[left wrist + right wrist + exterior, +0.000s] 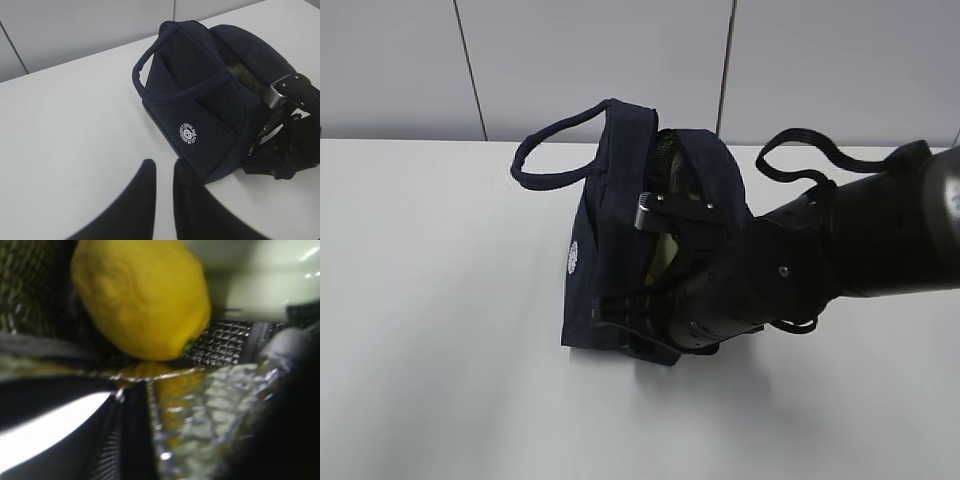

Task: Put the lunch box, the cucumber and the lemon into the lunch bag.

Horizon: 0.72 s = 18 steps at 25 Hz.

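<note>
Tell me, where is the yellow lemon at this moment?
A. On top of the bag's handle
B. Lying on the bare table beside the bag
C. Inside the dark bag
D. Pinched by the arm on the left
C: the right wrist view shows the lemon against the shiny lining inside the lunch bag, where the right gripper reaches in.

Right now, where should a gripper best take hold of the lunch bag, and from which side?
Probably the free loop handle: it arches clear of the lunch bag on the side away from the right gripper. Come from the left, where the left gripper waits.
</note>
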Each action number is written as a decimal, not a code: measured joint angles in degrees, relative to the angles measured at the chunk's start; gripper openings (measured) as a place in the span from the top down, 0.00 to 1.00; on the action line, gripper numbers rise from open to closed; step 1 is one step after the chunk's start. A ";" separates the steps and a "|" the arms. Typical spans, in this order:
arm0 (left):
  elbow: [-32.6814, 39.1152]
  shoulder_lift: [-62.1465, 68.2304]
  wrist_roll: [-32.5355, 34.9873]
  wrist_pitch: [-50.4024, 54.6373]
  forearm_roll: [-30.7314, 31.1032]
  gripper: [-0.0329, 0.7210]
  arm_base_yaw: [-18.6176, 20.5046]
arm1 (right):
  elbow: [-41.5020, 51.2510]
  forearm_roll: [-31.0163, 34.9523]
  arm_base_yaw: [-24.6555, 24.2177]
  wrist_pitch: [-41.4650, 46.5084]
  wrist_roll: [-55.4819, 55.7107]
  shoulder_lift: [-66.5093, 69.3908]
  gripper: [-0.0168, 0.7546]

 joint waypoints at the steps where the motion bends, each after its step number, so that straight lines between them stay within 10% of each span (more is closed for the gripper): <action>1: 0.00 0.00 0.00 0.00 0.00 0.88 0.00 | 0.00 0.00 -0.14 0.00 0.15 0.00 0.54; 18: 0.00 0.00 0.00 0.22 0.00 0.88 0.00 | 0.00 5.81 -0.25 -3.88 1.13 0.56 0.54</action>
